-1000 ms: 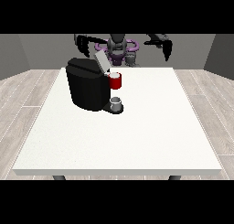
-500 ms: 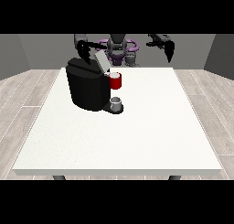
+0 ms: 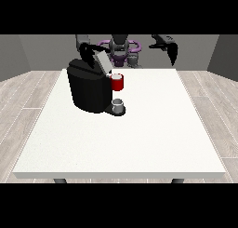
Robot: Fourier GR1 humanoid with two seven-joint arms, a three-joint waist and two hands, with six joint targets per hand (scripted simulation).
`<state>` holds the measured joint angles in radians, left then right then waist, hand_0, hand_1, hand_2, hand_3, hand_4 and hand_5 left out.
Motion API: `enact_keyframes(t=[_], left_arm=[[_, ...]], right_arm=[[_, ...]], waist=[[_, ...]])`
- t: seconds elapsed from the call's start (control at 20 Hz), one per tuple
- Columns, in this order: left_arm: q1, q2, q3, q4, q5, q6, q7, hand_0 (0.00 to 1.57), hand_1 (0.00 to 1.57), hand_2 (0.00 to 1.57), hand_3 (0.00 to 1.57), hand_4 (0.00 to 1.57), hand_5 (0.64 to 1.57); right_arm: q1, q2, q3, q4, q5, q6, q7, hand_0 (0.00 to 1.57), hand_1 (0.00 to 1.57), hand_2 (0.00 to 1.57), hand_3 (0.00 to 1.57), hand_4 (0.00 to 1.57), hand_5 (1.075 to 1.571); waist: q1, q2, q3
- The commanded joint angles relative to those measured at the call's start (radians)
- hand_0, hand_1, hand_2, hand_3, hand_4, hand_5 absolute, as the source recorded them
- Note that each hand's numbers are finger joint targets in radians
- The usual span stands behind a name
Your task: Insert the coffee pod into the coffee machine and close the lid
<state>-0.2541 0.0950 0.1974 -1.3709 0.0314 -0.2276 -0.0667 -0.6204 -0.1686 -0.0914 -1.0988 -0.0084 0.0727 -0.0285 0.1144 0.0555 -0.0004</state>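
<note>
the black coffee machine [image 3: 88, 90] stands on the white table [image 3: 139, 138], toward ten o'clock from the table's middle. its grey lid [image 3: 102, 61] is tilted up. a red thing at the machine [image 3: 117, 82] sits at its three o'clock side, and below it a small grey cup [image 3: 118, 104] rests on the machine's base. the hand at the view's left [image 3: 86, 53] is at the machine's twelve o'clock, right by the lid; i cannot tell how its fingers lie. the hand at the view's right [image 3: 171, 49] hangs raised at the table's far edge, around one o'clock, fingers pointing down, holding nothing.
</note>
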Motion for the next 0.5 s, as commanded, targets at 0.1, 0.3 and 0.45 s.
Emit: enact_keyframes(t=[0.1, 0.3, 0.45], left_arm=[[-0.025, 0.023, 0.011, 0.016, 0.024, 0.018, 0.037, 0.00, 0.00, 0.00, 0.00, 0.00, 1.571], [-0.015, 0.004, -0.023, 0.011, -0.030, 0.060, -0.021, 0.00, 0.00, 0.00, 0.00, 0.00, 1.571], [0.003, 0.018, -0.008, 0.019, 0.006, 0.031, -0.026, 0.00, 0.00, 0.00, 0.00, 0.02, 1.571]], right_arm=[[-0.016, 0.027, 0.027, 0.029, 0.013, 0.021, 0.011, 0.00, 0.00, 0.00, 0.00, 0.00, 1.571], [-0.028, 0.058, 0.044, 0.056, 0.051, -0.020, -0.054, 0.00, 0.00, 0.00, 0.00, 0.00, 1.571], [-0.093, 0.026, 0.007, 0.066, 0.023, 0.002, -0.012, 0.00, 0.00, 0.00, 0.00, 0.00, 1.571]], waist=[[-0.026, -0.010, 0.0003], [-0.015, 0.018, 0.0003], [0.008, 0.014, 0.0003]])
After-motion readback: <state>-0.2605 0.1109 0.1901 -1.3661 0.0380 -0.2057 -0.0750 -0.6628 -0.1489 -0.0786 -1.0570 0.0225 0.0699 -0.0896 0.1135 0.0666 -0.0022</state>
